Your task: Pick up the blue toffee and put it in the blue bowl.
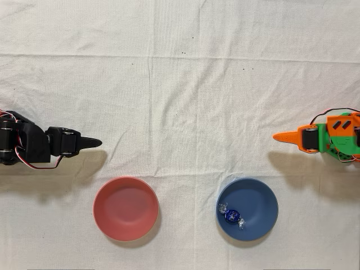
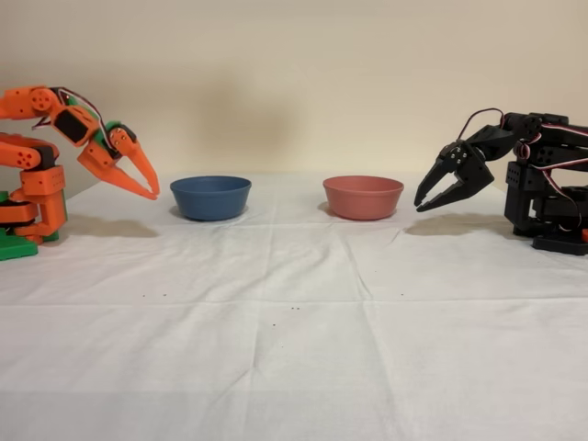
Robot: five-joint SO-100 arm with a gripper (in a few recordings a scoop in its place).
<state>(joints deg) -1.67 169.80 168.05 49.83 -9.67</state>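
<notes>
The blue toffee [image 1: 232, 215] lies inside the blue bowl [image 1: 260, 198], near its left wall in the overhead view, clear twisted ends sticking out. In the fixed view the blue bowl [image 2: 210, 197] stands left of centre and its wall hides the toffee. My orange gripper [image 1: 277, 136] is folded back at the right edge of the overhead view, above and to the right of the bowl. In the fixed view the gripper [image 2: 152, 194] hangs at the left, tips down and together, shut, holding nothing.
A pinkish-red bowl [image 1: 125, 208] sits to the left of the blue one in the overhead view. The idle black arm [image 1: 34, 145] rests at the left edge. A white creased cloth [image 1: 180, 84] covers the table.
</notes>
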